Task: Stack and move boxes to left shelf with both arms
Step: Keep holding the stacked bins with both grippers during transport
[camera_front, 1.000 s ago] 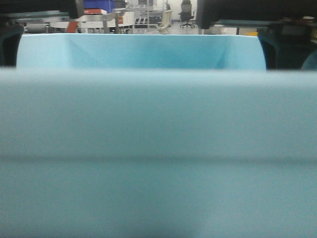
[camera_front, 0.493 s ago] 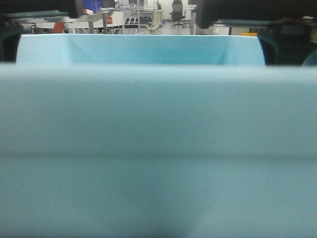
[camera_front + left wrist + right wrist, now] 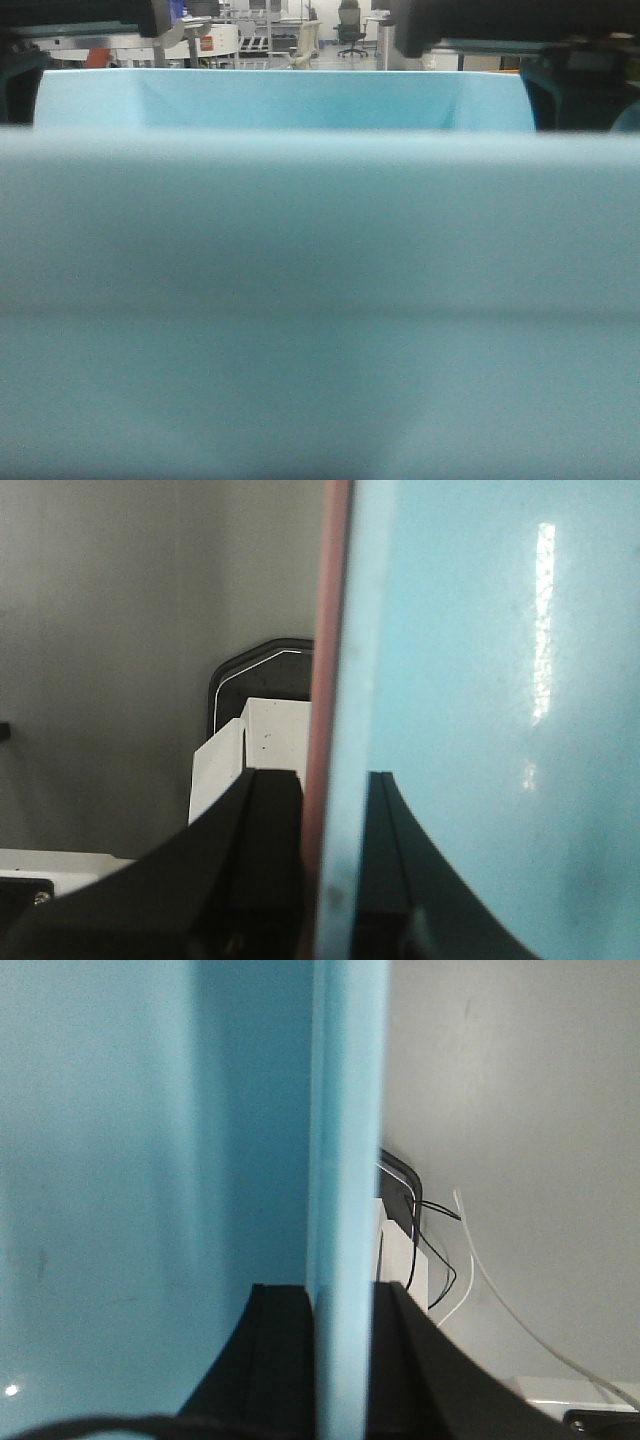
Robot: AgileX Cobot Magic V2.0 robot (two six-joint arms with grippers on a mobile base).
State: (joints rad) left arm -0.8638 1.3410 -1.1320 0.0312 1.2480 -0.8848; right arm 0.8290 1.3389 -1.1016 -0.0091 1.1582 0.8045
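The light blue tub (image 3: pixel 300 100) fills nearly the whole front view, its near wall a blur hard against the lens, so only its far wall and inner corners read clearly. In the left wrist view a thin edge of the pink tub (image 3: pixel 330 630) lies flush against the blue wall, the rest of it cut off. The left gripper (image 3: pixel 328 880) clamps both walls between its 2 black fingers. The right gripper (image 3: pixel 345 1360) pinches the opposite blue wall. Beyond the rim, an office chair (image 3: pixel 349 28) stands far off.
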